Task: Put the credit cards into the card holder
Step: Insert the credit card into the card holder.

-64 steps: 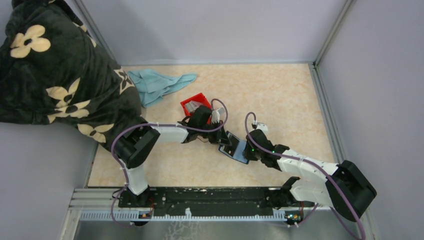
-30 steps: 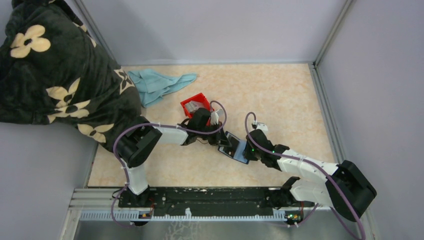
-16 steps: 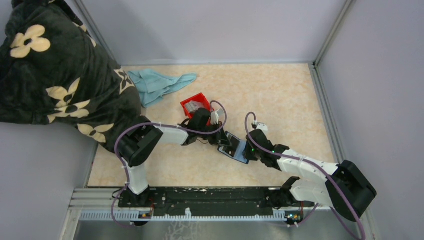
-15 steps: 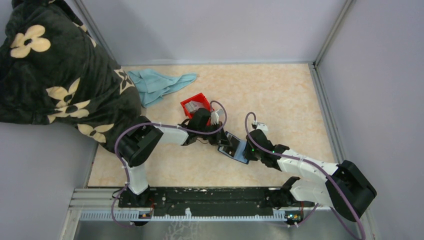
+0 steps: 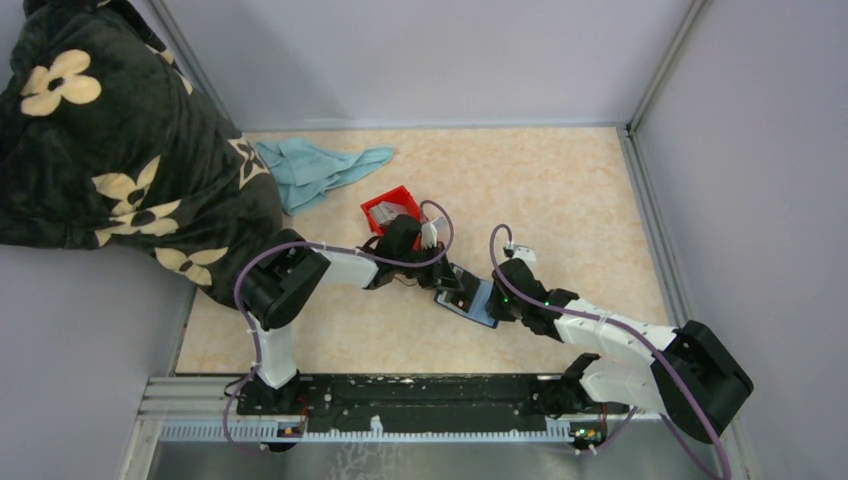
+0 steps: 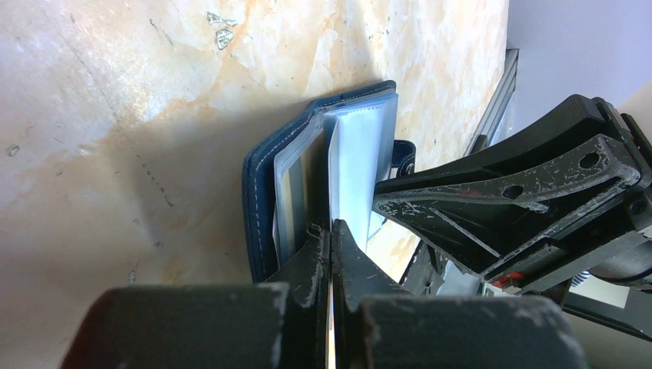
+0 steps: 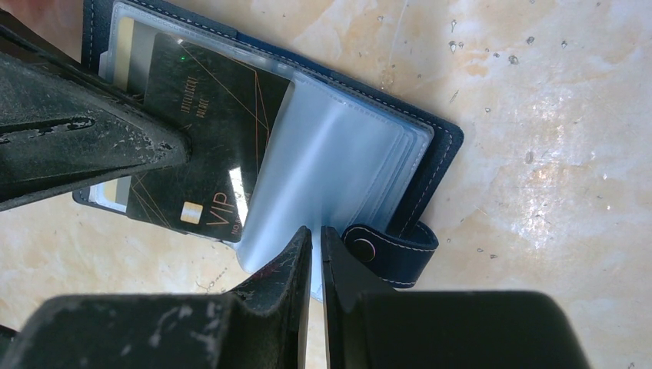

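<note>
Top external: card holder (image 5: 472, 300) lies open on desk (image 5: 560, 200) between both claws, long axis diagonal, far-left to near-right. Right wrist: its snap tab (image 7: 390, 250) sticks out toward the camera. A dark VIP credit card (image 7: 204, 115) sits skewed, partly under a clear sleeve (image 7: 330, 154). Grip: left claw (image 6: 331, 234) clenched over the card, right claw (image 7: 315, 237) clenched on the sleeve. Beige marbled desk, grey walls, floral blanket (image 5: 110, 130), teal cloth (image 5: 320, 168). Red bin (image 5: 398, 192) holds greyish cards (image 5: 386, 212).
</note>
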Motion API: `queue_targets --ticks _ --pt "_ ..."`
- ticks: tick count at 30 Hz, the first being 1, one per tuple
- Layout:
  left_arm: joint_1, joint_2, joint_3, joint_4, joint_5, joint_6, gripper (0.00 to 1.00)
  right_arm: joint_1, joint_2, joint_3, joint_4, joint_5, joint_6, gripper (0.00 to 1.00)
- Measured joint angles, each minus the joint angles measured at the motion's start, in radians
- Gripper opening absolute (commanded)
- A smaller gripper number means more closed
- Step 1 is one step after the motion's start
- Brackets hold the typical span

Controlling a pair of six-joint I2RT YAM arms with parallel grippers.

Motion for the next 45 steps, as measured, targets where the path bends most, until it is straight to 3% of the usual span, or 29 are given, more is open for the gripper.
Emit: queue_targets --ticks 45 --pt "0.023 0.021 0.009 -0.014 -0.002 0.046 0.0 0.0 -0.018 -0.006 -0.01 -0.009 0.001 0.14"
